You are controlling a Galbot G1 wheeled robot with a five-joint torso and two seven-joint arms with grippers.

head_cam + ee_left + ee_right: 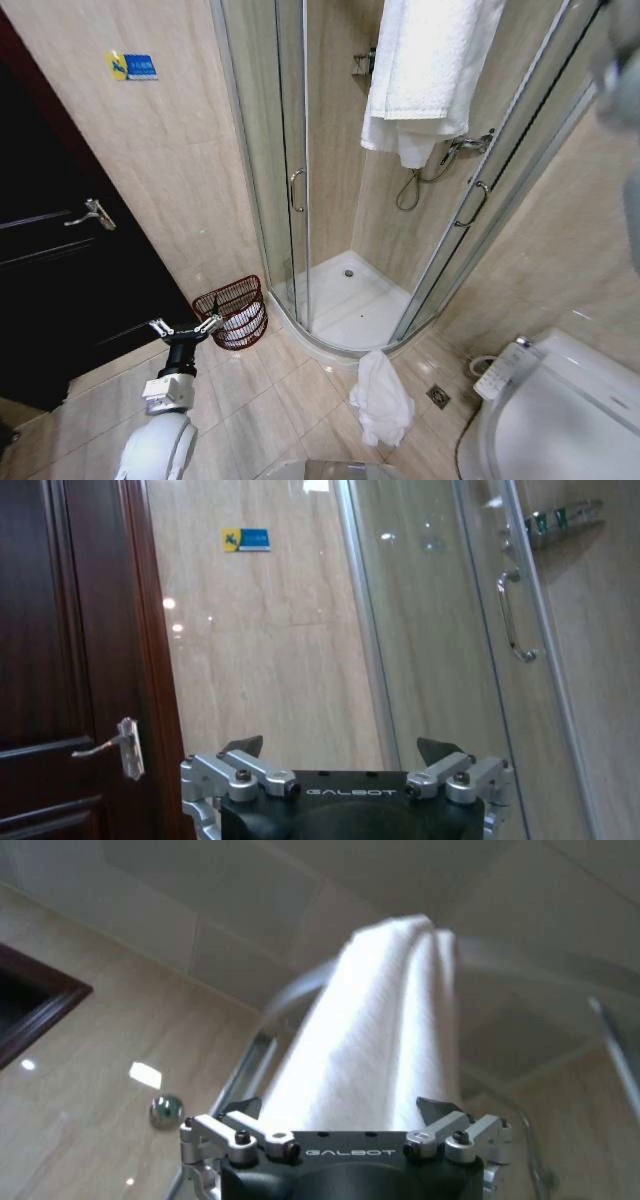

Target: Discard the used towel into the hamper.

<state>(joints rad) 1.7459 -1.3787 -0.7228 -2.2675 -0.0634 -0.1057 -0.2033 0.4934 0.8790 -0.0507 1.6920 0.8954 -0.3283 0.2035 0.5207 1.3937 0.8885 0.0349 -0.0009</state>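
A white towel (425, 70) hangs folded over the top rail of the glass shower cabin. In the right wrist view this towel (370, 1035) runs down toward my right gripper (342, 1104), which is open, with the cloth showing between its fingers; whether they touch it I cannot tell. A second white towel (380, 398) lies crumpled on the floor tiles in front of the shower. The hamper (232, 310), a dark red-brown openwork basket holding white cloth, stands against the wall left of the shower. My left gripper (185, 325) is open and empty just left of the hamper.
A dark wooden door (60, 260) with a lever handle is on the left. The curved shower base (345, 300) and its glass doors fill the centre. A white toilet (560, 410) stands at the lower right, with a floor drain (438, 396) beside it.
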